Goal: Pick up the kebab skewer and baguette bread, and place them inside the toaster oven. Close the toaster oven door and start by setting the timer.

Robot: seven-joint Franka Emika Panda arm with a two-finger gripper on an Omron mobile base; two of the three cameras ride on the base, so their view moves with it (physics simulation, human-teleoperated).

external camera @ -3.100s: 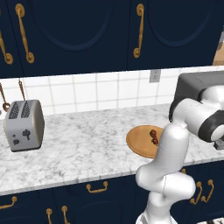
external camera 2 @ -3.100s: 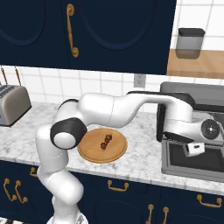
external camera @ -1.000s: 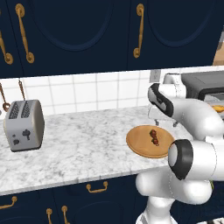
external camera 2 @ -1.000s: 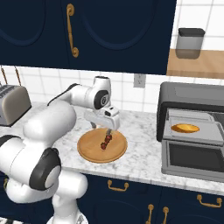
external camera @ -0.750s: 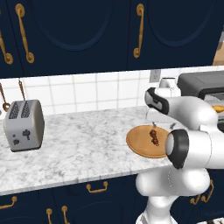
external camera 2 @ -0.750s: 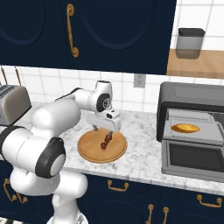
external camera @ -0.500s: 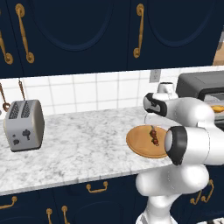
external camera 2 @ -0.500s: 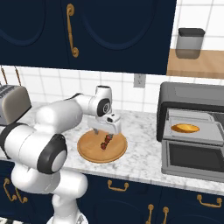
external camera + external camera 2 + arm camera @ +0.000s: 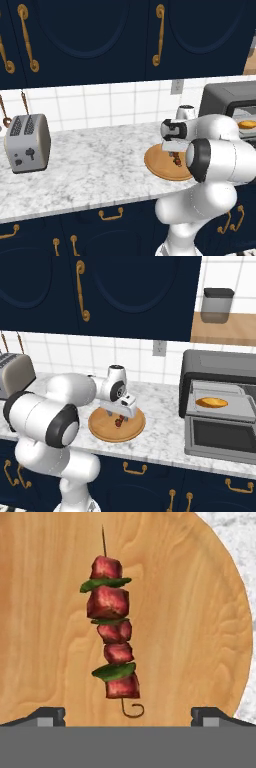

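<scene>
Kebab skewer (image 9: 113, 634) lying flat on round wooden plate (image 9: 45, 637), red meat chunks alternating with green pieces, pointed tip toward top, curled hook end toward bottom, jaws spread wide either side of hook end, marble bench (image 9: 236, 538) at upper right

The white arm folds low, wrist bent to point the gripper (image 9: 128, 716) straight down; its jaws stand wide apart, tips at 7 and 5 o'clock

A white marble desk (image 9: 90, 165) is backed by a wall of white tiles (image 9: 95, 105) (an outlet (image 9: 159, 348) is set into it). Navy cabinets (image 9: 95, 40) with brass handles (image 9: 159, 35) are hung above, and a silver toaster (image 9: 27, 142) is seen at the left.
</scene>
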